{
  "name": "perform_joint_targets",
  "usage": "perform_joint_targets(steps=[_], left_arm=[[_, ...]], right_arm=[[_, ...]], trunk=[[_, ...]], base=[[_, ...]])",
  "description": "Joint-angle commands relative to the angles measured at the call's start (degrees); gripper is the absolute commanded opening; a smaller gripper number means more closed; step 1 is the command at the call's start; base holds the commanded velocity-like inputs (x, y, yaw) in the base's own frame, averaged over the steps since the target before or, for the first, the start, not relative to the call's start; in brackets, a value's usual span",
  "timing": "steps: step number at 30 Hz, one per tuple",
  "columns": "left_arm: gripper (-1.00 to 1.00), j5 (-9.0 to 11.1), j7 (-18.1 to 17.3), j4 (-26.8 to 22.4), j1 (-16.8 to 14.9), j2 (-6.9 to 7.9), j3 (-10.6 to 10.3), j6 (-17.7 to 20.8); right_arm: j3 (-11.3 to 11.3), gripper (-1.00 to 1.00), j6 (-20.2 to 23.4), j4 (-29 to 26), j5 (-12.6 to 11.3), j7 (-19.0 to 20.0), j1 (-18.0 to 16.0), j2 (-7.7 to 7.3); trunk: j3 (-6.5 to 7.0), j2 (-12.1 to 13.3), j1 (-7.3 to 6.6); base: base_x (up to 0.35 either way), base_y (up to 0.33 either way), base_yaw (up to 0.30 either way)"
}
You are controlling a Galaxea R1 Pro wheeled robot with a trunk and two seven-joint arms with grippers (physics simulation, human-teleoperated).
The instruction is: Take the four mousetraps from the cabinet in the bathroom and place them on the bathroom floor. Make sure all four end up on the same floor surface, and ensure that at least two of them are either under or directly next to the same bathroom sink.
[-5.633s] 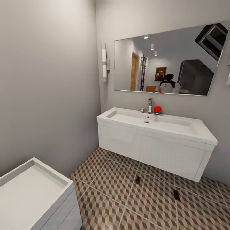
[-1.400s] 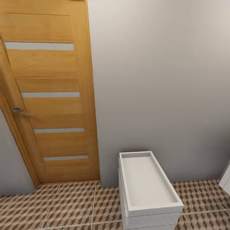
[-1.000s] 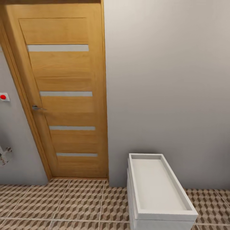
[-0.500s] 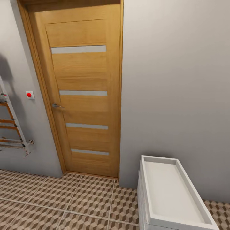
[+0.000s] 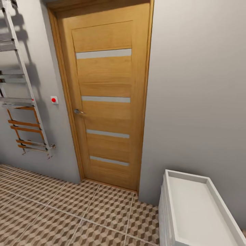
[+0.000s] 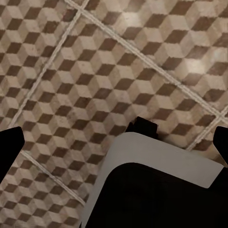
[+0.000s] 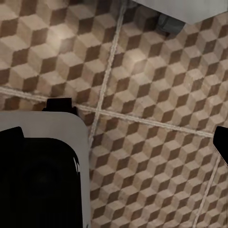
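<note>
A: What's ahead of the robot?

B: A tall orange-brown wooden door [image 5: 106, 99] with four pale horizontal strips and a small metal lever handle [image 5: 78, 111], shut in its frame. To one side a chrome ladder-style towel rail [image 5: 20, 99] hangs on the grey wall, cut off at the picture's edge, with a small white switch plate with a red dot [image 5: 54, 99] between rail and door. At the lower corner stands a small white boxy drawer unit with a raised rim [image 5: 201, 208], partly out of frame.

A: And the mousetraps, the cabinet, the sink?

B: I can't place them from here. The bathroom floor of brown, beige and white cube-pattern tiles [image 5: 61, 212] is bare where I can see it. My guess is the robot is in transit, head turned toward the door, looking for the cabinet.

A: The claws?

B: Both wrist cameras look down at the tiles. The left claw [image 6: 116, 142] shows dark fingertips at opposite edges, so it's spread wide with nothing in it. The right claw [image 7: 116, 140] likewise, wide and empty. The arms probably hang low for travel. A white and grey edge [image 7: 180, 12] near the right claw is too cropped to identify.
</note>
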Motion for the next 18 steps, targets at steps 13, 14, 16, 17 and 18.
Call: perform_joint_targets(steps=[13,14,16,17,18], left_arm=[[1.00,0.32,0.15,0.01,-0.04,-0.01,-0.33,-0.23],[1.00,0.32,0.15,0.01,-0.04,-0.01,-0.33,-0.24],[1.00,0.30,0.15,0.00,-0.04,-0.01,-0.34,-0.24],[1.00,0.29,0.15,0.00,-0.04,-0.01,-0.35,-0.24],[1.00,0.29,0.15,0.00,-0.04,-0.01,-0.35,-0.24]], right_arm=[[0.35,1.00,-0.33,0.18,-0.09,-0.16,-0.09,0.03],[0.35,1.00,-0.33,0.18,-0.10,-0.16,-0.09,0.01],[0.35,1.00,-0.34,0.18,-0.13,-0.17,-0.08,-0.01],[0.33,1.00,-0.34,0.18,-0.14,-0.18,-0.08,-0.01],[0.33,1.00,-0.34,0.18,-0.14,-0.18,-0.08,-0.01]], trunk=[[-0.06,-0.04,0.00],[-0.06,-0.04,0.00],[-0.06,-0.04,0.00],[-0.06,-0.04,0.00],[-0.06,-0.04,0.00]], base=[[0.000,0.000,0.271],[0.000,0.000,0.271],[0.000,0.000,0.271],[0.000,0.000,0.271],[0.000,0.000,0.271]])
